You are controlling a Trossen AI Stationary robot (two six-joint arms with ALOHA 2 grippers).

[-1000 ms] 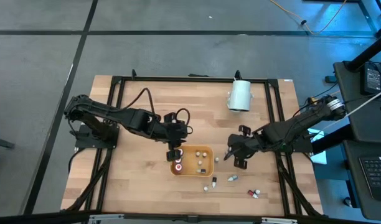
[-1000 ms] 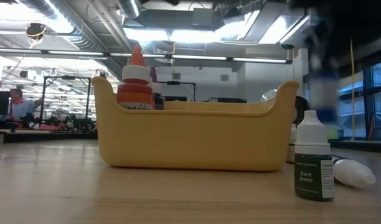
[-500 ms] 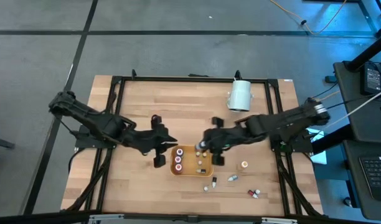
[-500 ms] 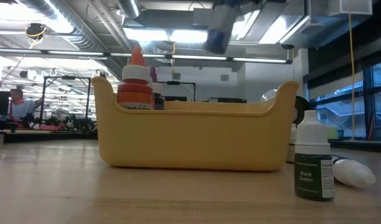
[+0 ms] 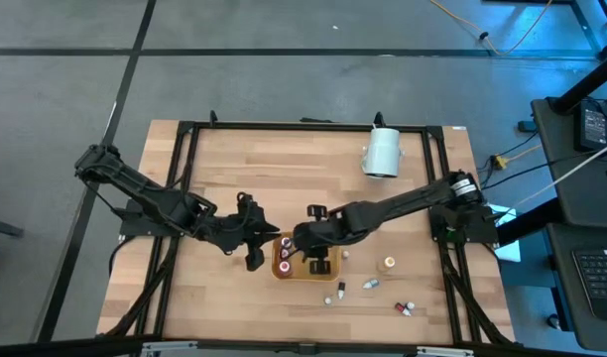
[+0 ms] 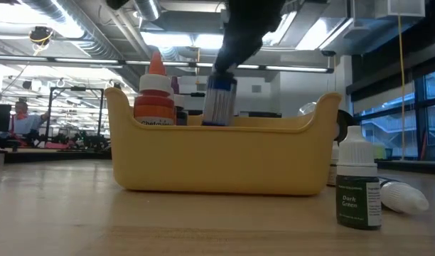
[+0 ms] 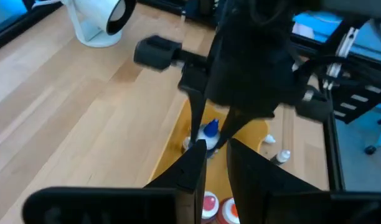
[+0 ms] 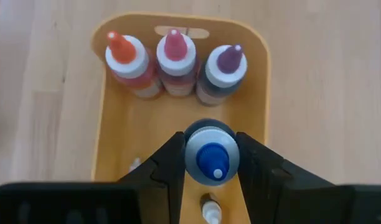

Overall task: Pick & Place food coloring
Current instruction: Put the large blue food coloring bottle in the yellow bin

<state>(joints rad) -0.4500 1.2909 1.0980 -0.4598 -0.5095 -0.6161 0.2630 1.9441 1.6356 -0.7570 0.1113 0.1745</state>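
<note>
The food coloring is small dropper bottles. Orange-capped point(image 8: 125, 53), pink-capped point(image 8: 175, 50) and purple-capped point(image 8: 226, 62) bottles stand in the orange tray point(image 8: 259, 74). My right gripper point(image 8: 209, 155) is above the tray point(image 5: 330, 239), shut on a blue-capped bottle point(image 8: 212, 163) that shows over the tray wall in the low view point(image 6: 219, 99). Several more bottles lie loose on the table point(image 5: 370, 285). My left gripper point(image 7: 215, 146) is just left of the tray point(image 5: 267, 238), open by a narrow gap and holding nothing. My right gripper pinches the blue-capped bottle by its shoulder just under the cap point(image 8: 209, 138), one finger on each side, coming from above and pointing down. The bottle hangs nearly upright with its cap up. Its lower end is hidden behind the tray wall point(image 6: 217, 156).
A large white cylinder point(image 5: 382, 154) lies near the table's far edge. A "Dark Green" bottle with a white cap point(image 6: 358, 188) stands right of the tray. An orange-topped item point(image 5: 388, 263) and a white-capped bottle point(image 5: 405, 308) sit toward the near right. A black frame borders the table.
My right gripper has carried the blue-capped bottle from right of the tray toward the table's left, over the tray. My left gripper has drawn back from over the tray toward the table's left and is still moving slowly.
</note>
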